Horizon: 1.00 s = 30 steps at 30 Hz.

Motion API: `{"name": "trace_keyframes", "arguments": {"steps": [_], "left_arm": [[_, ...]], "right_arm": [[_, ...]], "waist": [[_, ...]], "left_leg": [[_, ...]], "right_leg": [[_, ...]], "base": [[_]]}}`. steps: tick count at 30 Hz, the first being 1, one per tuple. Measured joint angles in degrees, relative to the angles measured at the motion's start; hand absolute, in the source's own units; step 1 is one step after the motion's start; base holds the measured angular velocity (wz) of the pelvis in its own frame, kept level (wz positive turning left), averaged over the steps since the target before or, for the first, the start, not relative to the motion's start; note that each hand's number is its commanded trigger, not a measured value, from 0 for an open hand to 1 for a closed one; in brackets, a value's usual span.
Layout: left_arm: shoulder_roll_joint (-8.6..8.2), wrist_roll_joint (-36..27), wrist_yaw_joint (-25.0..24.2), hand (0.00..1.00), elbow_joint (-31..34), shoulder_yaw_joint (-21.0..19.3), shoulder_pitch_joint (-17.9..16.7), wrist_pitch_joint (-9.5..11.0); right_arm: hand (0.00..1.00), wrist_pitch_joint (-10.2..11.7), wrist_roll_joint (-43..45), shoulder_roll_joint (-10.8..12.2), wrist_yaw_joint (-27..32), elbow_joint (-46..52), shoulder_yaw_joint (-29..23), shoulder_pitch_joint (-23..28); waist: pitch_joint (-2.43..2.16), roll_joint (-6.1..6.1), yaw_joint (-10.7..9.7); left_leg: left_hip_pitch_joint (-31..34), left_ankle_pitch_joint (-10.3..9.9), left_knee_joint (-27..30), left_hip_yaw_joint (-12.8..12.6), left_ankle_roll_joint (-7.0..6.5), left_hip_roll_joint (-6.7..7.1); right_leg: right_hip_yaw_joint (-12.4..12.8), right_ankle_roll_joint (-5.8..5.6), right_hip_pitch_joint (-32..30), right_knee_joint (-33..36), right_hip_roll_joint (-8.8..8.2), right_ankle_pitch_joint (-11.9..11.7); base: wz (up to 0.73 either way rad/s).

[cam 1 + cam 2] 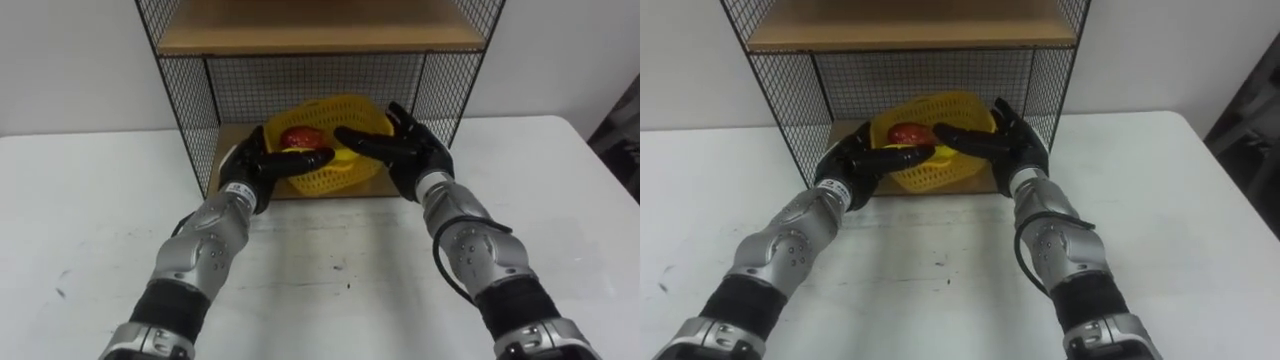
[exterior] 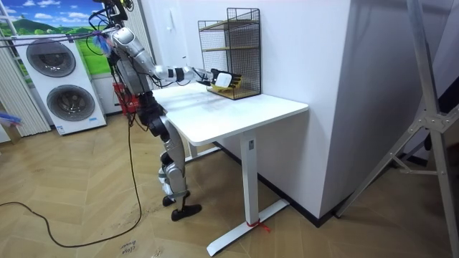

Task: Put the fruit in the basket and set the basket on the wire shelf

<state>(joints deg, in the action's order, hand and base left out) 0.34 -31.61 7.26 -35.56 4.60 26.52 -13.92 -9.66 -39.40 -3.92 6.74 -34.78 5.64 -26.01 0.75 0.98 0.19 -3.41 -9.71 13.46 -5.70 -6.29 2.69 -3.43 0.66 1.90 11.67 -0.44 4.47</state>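
Yellow lattice basket [image 1: 335,178] on the wooden board of the wire shelf [image 1: 190,110].
The left hand [image 1: 262,160] and right hand [image 1: 410,150] flank it, fingers nearly straight, perhaps touching; round red fruit [image 1: 298,137] inside. Room view adds the white table [image 2: 237,115] legs.

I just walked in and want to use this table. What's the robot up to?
The robot stands at the white table, both arms reaching into the wire shelf's lower compartment. Its left hand and right hand flank the yellow basket, fingers stretched against its front and rim. A red fruit lies in the basket, which sits tilted near the front of the bottom board. The hands are open and not holding it.
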Motion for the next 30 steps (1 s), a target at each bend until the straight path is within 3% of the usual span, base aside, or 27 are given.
{"name": "trace_keyframes", "arguments": {"steps": [15,25,30], "left_arm": [[0.18,-0.2,1.8,0.0,-1.9,0.0,1.4,-0.1],[0.95,-0.5,0.7,0.0,-3.6,-1.7,1.4,0.2],[2.78,-2.7,0.5,0.0,-4.9,-2.6,1.4,0.1]], "right_arm": [[0.0,-0.4,-1.6,1.2,-0.2,-4.5,-0.3,0.0],[0.0,-0.5,-2.1,1.2,-0.7,-6.7,-2.2,0.1],[0.0,-0.8,-2.3,-0.6,-2.1,-7.7,-3.1,0.4]], "waist": [[0.1,0.2,-0.3],[0.05,0.76,-1.7],[-0.12,1.46,-2.3]], "left_leg": [[-0.4,0.1,-0.3,-0.1,0.06,0.0],[-1.4,0.9,-1.8,0.2,0.26,0.1],[-1.4,0.9,-1.8,0.3,0.27,0.1]], "right_leg": [[0.2,0.0,0.3,-0.1,0.05,0.0],[0.2,0.1,1.2,-1.1,0.11,-0.3],[0.1,0.11,1.2,-1.1,0.09,-0.2]], "base": [[0.0],[0.01],[0.0]]}}
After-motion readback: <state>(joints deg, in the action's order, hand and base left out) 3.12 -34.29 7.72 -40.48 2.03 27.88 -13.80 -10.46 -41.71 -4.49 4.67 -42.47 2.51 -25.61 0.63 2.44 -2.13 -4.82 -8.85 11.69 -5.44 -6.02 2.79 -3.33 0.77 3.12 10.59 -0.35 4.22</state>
